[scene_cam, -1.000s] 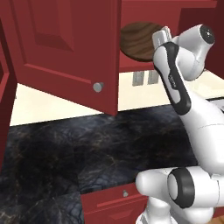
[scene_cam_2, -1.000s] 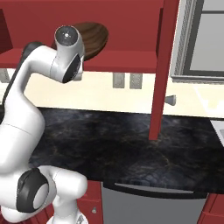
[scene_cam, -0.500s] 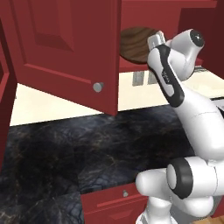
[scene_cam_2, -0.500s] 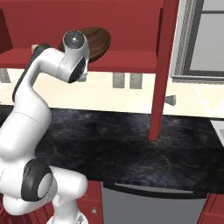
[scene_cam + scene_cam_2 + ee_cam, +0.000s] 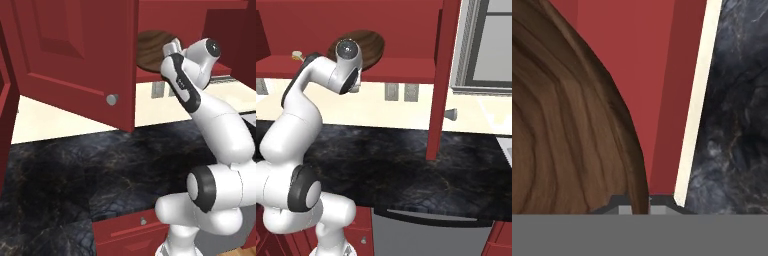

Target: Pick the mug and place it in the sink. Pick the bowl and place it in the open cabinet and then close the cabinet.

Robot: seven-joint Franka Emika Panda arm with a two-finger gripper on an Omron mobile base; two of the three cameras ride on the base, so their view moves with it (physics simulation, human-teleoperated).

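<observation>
The dark brown wooden bowl (image 5: 150, 47) (image 5: 368, 44) (image 5: 567, 125) hangs tilted just over the lower shelf (image 5: 401, 65) of the open red cabinet. My gripper (image 5: 169, 50) (image 5: 639, 202) is shut on the bowl's rim, at the shelf's front edge. Whether the bowl touches the shelf I cannot tell. The cabinet door (image 5: 75, 55) with its round silver knob (image 5: 113, 99) stands swung out to the left of the bowl; in the right base view the other door shows edge-on. The mug is out of view; the sink's edge shows at the far right of the right base view.
A dark marbled counter (image 5: 100, 165) (image 5: 401, 160) runs below the cabinet, with a cream back wall and outlets (image 5: 398, 91). A red drawer front (image 5: 130, 230) and a grey appliance front (image 5: 431, 232) lie under the counter. A steel-framed unit (image 5: 491, 45) stands at right.
The arm's upper joints have swung a little toward the cabinet's middle while the hand keeps its grip. The bowl has stayed close to the same spot over the shelf.
</observation>
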